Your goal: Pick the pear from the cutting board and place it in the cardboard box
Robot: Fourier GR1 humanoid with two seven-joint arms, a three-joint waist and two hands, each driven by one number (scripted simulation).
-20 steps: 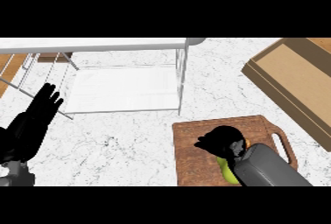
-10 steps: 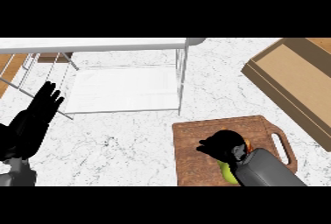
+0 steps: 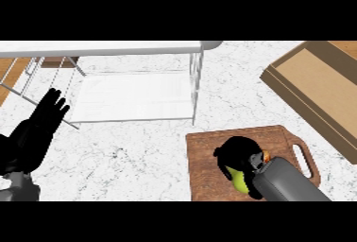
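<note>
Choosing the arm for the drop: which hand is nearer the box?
Right. The right hand is over the cutting board, below-left of the box; the left hand rests far left.

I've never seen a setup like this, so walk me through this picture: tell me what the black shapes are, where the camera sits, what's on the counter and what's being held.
The camera sits at the robot's head and looks steeply down at a marble counter, so you see only its forearms and hands coming in from below. The black shape at the left is the robot's left hand, open and resting with fingers up. The one at the lower right is its right hand, on a grey forearm, curled over a yellow-green pear on the wooden cutting board. Whether the pear has left the board cannot be told. At the upper right lies an open cardboard box, where the pear is meant to go. The white wire frame at the upper left is a rack of some kind.
</note>
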